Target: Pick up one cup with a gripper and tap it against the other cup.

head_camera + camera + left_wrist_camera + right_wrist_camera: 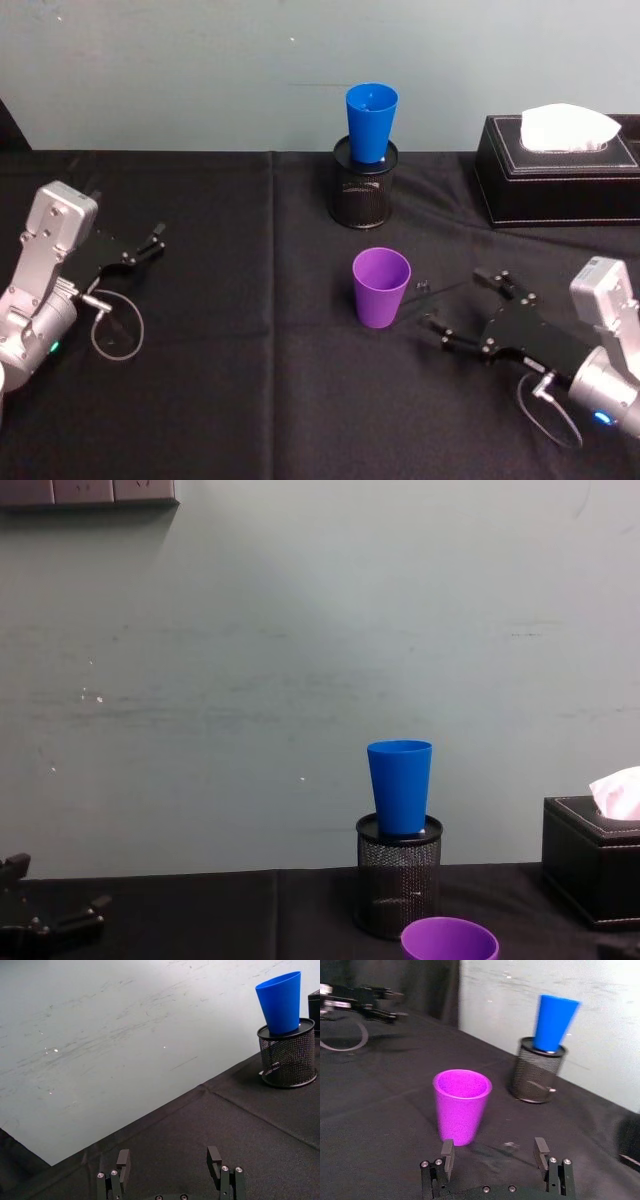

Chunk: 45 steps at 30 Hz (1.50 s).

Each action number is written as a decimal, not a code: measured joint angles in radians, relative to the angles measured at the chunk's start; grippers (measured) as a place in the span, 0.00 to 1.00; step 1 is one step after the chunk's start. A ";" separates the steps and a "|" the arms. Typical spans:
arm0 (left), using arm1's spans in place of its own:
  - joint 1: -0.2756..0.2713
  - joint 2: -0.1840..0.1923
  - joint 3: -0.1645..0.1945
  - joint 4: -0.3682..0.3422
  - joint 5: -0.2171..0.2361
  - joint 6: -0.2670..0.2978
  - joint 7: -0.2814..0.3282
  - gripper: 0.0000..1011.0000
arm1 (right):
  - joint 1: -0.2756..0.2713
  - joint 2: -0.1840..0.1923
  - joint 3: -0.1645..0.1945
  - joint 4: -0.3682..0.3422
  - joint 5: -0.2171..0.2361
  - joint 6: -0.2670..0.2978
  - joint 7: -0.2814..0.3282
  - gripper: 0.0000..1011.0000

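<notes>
The purple cup [381,287] stands upright on the black cloth near the table's middle; it also shows close in the right wrist view [462,1105] and as a rim low in the chest view [450,942]. The blue cup [372,122] sits on top of a black mesh cylinder [365,185] behind it, by the wall [554,1022] [400,785] [281,1002]. My right gripper [455,300] [494,1152] is open, just right of the purple cup and pointing at it, not touching. At the far left my left gripper [150,245] [169,1160] rests open and empty.
A black tissue box [555,170] [590,870] with white tissue stands at the back right. The pale wall runs right behind the mesh cylinder [289,1055]. Bare black cloth [250,330] lies between the two arms.
</notes>
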 joint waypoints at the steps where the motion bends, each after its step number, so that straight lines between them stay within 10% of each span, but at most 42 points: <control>1: 0.000 0.000 0.000 0.000 0.000 0.000 0.000 0.99 | 0.002 -0.002 -0.002 0.002 0.001 0.000 0.010 0.99; 16: 0.000 0.000 0.000 0.000 0.000 0.000 0.000 0.99 | 0.067 -0.093 -0.019 0.067 0.061 0.072 0.145 0.99; 45: 0.000 0.000 0.000 0.000 0.000 0.000 0.000 0.99 | 0.142 -0.228 -0.002 0.187 -0.010 0.036 0.180 0.99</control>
